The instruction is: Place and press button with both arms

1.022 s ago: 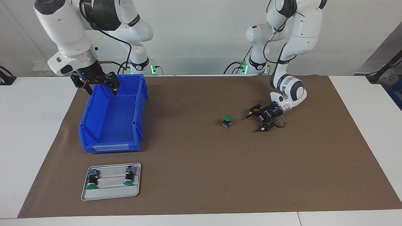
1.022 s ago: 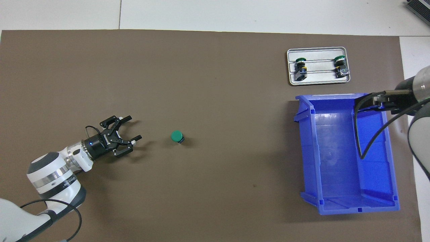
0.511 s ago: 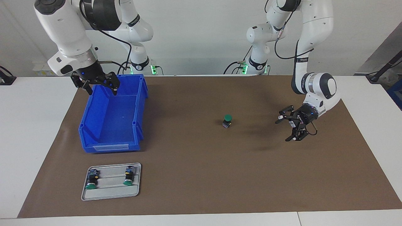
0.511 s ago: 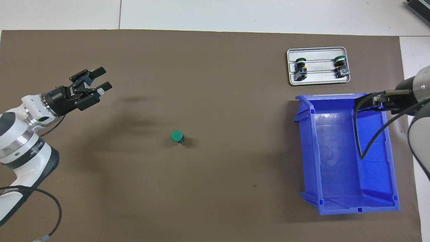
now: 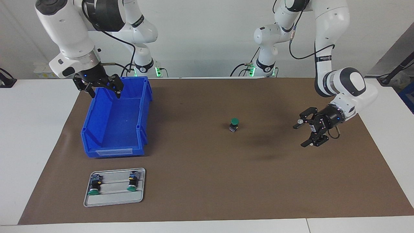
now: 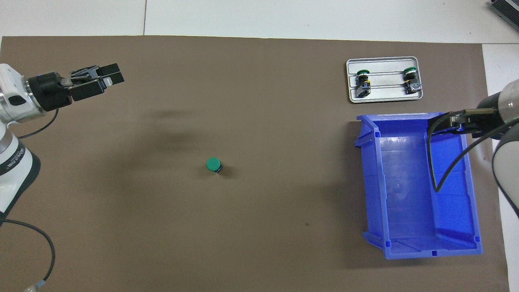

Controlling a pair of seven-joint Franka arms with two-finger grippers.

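One push-button [image 5: 234, 124] stands cap-up mid-mat, placed but seemingly unpressed, two more on the tray [image 5: 114, 201]; left claw [image 5: 305, 133] open, empty, well aside; right claw [image 5: 103, 90] open, empty, over the blue bin [image 5: 97, 129].

A green cap is seen on the black-bodied button [image 5: 234, 124], a brown mat [image 5: 207, 181] on the white counter [image 5: 29, 136], beside a blue bin [image 5: 117, 129] and a grey tray [image 5: 114, 200].

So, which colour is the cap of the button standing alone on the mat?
Green, seen best in the overhead view.
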